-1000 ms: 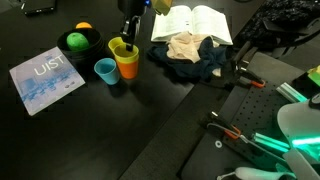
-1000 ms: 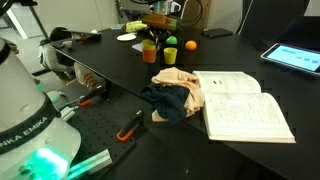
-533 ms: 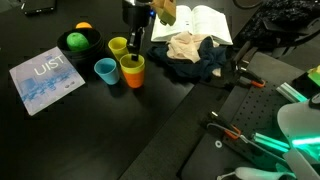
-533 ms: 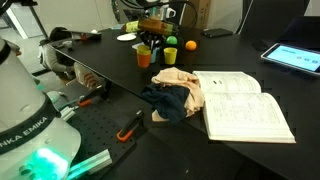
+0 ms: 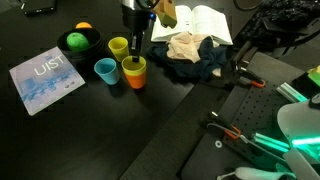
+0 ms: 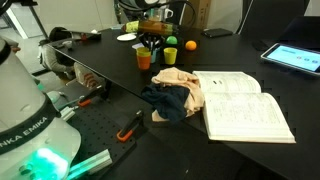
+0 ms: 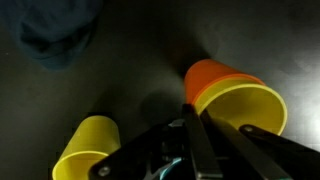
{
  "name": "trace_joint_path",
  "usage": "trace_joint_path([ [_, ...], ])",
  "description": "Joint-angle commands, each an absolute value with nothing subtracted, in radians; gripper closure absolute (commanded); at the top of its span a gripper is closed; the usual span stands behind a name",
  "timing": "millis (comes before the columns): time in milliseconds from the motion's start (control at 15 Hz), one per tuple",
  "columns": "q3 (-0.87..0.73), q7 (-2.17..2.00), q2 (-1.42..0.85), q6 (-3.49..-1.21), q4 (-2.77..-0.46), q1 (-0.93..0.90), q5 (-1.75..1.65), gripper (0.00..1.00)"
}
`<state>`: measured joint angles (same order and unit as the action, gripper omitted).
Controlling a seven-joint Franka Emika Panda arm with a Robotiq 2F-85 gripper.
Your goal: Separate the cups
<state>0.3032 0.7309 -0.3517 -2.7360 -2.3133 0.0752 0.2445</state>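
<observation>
We see the orange cup (image 5: pixel 133 75) upright on the black table (image 5: pixel 60 130), small and tapered, with a yellow cup (image 5: pixel 133 64) nested inside so that only its yellow rim shows above the orange wall. A second yellow cup (image 5: pixel 118 46) stands alone just behind it, and the light blue cup (image 5: pixel 105 70) stands just beside the orange one, towards the black bowl (image 5: pixel 90 43); none of the three appear to touch. The gripper (image 5: pixel 135 52) comes straight down onto the nested pair. The wrist view settles what the exterior views leave vague. There the gripper (image 7: pixel 197 125) has its fingers drawn close together on the near wall of the orange cup (image 7: pixel 210 72), so we read it as clamped on that rim, with the free yellow cup (image 7: pixel 85 145) well clear. That view also catches the dark blue cloth (image 7: pixel 55 35) and a bit of the blue cup's rim. In an exterior view from the far side, the orange cup (image 6: pixel 144 59) and the light blue one are plain under the gripper (image 6: pixel 150 45). A second ago the orange cup stood a gap away from the lone yellow one. Now we find it still apart and nearer the table's front, unchanged from half a second ago.
</observation>
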Motion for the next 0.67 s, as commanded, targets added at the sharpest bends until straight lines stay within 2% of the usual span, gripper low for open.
trace_joint_path([
  [0, 0.289, 0.725, -0.338, -2.79, -2.325, 0.053, 0.179, 0.98],
  [600, 0.247, 0.69, -0.347, -2.809, -2.323, 0.027, 0.007, 0.98],
])
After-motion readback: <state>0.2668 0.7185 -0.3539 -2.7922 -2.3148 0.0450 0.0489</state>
